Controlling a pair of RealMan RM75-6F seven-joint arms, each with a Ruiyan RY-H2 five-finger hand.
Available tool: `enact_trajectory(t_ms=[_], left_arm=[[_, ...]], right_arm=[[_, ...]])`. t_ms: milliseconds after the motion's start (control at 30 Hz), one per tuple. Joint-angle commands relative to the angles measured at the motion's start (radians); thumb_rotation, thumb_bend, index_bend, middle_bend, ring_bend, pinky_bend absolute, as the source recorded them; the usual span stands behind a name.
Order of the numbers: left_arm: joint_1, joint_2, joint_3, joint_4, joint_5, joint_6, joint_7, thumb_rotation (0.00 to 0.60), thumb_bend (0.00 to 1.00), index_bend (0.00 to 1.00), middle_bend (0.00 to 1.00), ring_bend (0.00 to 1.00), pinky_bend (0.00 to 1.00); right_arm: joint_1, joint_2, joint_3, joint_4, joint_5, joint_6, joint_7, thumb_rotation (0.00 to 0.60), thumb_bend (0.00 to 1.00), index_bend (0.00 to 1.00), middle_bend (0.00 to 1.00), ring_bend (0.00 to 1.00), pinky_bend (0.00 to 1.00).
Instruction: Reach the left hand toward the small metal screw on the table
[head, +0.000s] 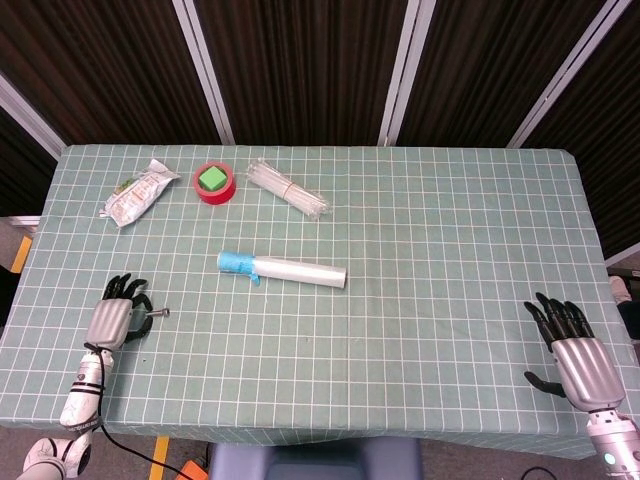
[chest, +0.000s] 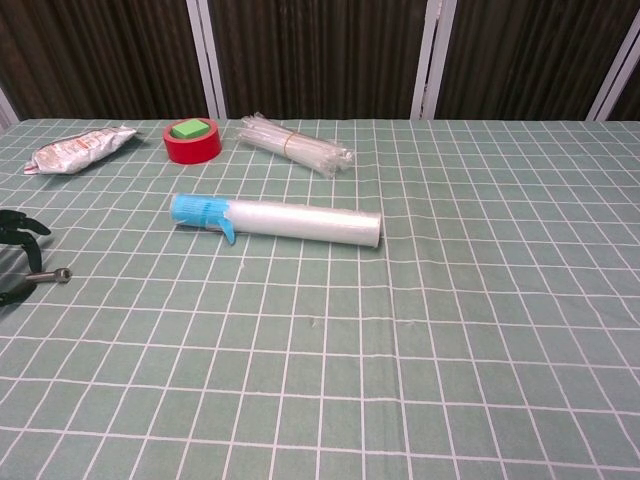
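Observation:
The small metal screw (head: 158, 313) lies on the green checked cloth near the table's left front, and shows in the chest view as the screw (chest: 54, 274) at the far left. My left hand (head: 118, 312) sits just left of it, dark fingers spread above the screw's near end and thumb below it. In the chest view only the left hand's fingertips (chest: 22, 229) show at the frame edge. I cannot tell whether a fingertip touches the screw. My right hand (head: 572, 350) rests open at the front right corner, holding nothing.
A roll of clear plastic with a blue band at one end lies mid-table. At the back left are a silver pouch (head: 138, 191), a red tape roll with a green block inside (head: 213, 182), and a bundle of clear straws (head: 288, 189). The table's left edge runs close beside my left hand.

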Motion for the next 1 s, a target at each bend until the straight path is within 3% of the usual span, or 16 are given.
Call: enact_trajectory(t_ms=[33, 367, 1000], left_arm=[[0.000, 0.001, 0.000, -0.001, -0.001, 0.001, -0.002, 0.600, 0.39, 0.54, 0.17, 0.02, 0.06], [-0.001, 0.009, -0.001, -0.016, 0.002, 0.028, 0.001, 0.600, 0.39, 0.55, 0.17, 0.02, 0.06], [-0.006, 0.098, 0.019, -0.243, 0.059, 0.173, 0.113, 0.600, 0.39, 0.55, 0.17, 0.02, 0.06]], right_arm=[[0.000, 0.000, 0.000, 0.000, 0.000, 0.000, 0.000, 0.600, 0.24, 0.00, 0.00, 0.00, 0.00], [0.000, 0.001, 0.000, 0.000, 0.000, 0.000, 0.001, 0.600, 0.24, 0.00, 0.00, 0.00, 0.00], [-0.001, 0.002, 0.000, -0.001, -0.002, 0.002, 0.004, 0.600, 0.24, 0.00, 0.00, 0.00, 0.00]])
